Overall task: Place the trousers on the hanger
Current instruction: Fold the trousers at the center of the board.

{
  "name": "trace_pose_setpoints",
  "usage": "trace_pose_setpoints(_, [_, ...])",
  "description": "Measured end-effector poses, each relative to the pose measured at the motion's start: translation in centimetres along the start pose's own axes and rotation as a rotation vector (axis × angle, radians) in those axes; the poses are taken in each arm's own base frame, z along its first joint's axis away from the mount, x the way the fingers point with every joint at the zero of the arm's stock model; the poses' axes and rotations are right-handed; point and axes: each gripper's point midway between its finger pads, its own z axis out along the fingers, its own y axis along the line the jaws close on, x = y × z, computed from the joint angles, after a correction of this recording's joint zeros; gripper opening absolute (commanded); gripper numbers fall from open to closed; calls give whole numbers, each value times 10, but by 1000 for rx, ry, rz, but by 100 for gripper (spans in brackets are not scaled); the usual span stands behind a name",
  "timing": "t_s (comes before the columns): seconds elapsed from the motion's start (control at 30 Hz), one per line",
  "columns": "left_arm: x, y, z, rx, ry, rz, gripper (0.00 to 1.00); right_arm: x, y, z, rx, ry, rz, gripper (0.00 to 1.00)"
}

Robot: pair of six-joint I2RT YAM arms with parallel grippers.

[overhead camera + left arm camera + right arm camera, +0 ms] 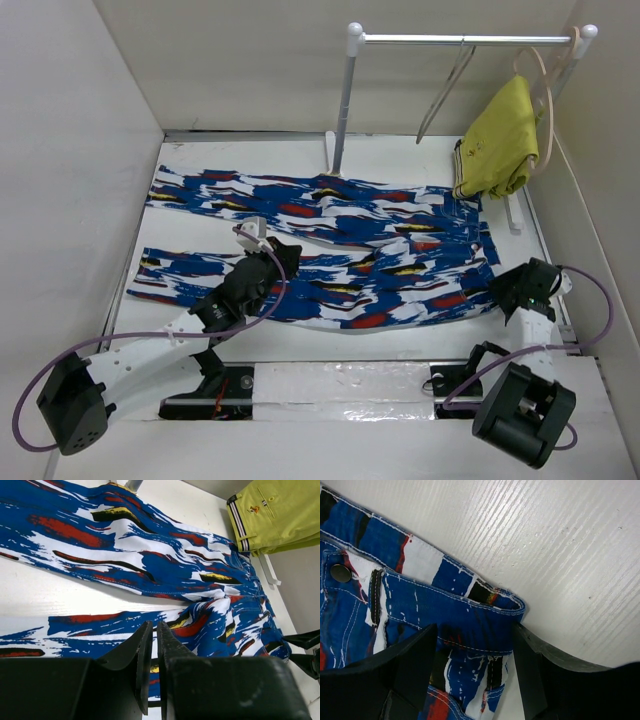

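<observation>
Right end effector [475,630] gapes astride the waistband [470,612], likely the stiffest hold on limp, light trousers [400,270]; left end effector [155,625] clenched.

rack post [345,100] stands just behind the trousers [380,215].

Long soft fabric trousers [400,280]: bold blue-and-white print streaked with red, yellow and black dashes, with white stitching along the seams. Folded hanging garment [495,140], upper right of the frame: plain yellow-green with a navy-and-white striped band. Flat desk [250,155]: white.
</observation>
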Motion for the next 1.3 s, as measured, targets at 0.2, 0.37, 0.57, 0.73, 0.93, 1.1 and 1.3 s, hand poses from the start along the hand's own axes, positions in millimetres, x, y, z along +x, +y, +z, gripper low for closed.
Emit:
trace_pose_setpoints(0.2, [-1, 1, 0, -8, -6, 1, 8, -18, 2, -18, 14, -61, -6, 66])
trace_pose_setpoints(0.37, [-3, -2, -6, 2, -19, -4, 10, -28, 8, -36, 13, -70, -13, 68])
trace_pose_setpoints(0.57, [-20, -5, -21, 11, -82, -29, 12, -11, 16, -44, 27, -7, -16, 70])
trace_pose_setpoints(0.73, [-20, -9, -26, 13, -95, -30, 13, 12, -1, -31, 109, 58, 40, 68])
trace_pose_setpoints(0.93, [-13, -5, -23, -12, -83, -11, 13, 25, -18, -20, 184, 75, 89, 59])
trace_pose_setpoints(1.1, [-8, 0, -19, -38, -76, 4, 13, 18, -11, -10, 163, 44, 107, 42])
trace_pose_setpoints(1.3, [-1, 8, -14, -76, -61, 25, 22, 14, -3, -2, 126, 28, 97, 7])
